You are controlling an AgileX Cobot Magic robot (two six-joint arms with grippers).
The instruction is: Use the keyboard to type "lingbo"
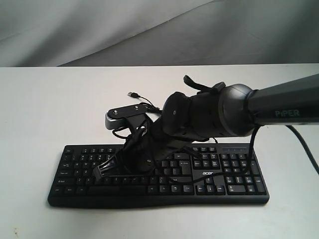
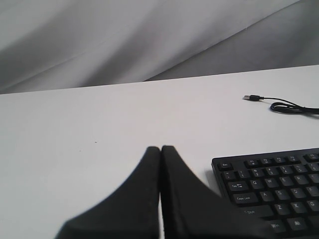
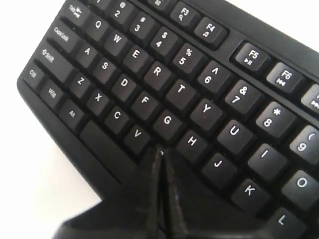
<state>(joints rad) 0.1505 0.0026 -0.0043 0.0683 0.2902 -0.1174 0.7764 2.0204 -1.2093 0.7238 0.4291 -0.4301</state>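
Note:
The black keyboard (image 1: 234,175) lies across the near part of the white table, its "acer" logo facing the front. My right gripper (image 1: 115,174) reaches over the letter keys from the right. In the right wrist view its shut tips (image 3: 160,152) sit low on the keyboard (image 3: 149,74), just below G and between V and H, covering the key there. My left gripper (image 2: 160,148) is shut with nothing in it. It hovers over bare table beside the Esc corner of the keyboard (image 2: 279,189). The exterior view does not show it.
The keyboard's thin black cable ends in a loose USB plug (image 1: 133,94) on the table behind it, and the plug (image 2: 251,97) also shows in the left wrist view. A grey cloth backdrop (image 1: 99,30) hangs beyond the table's far edge.

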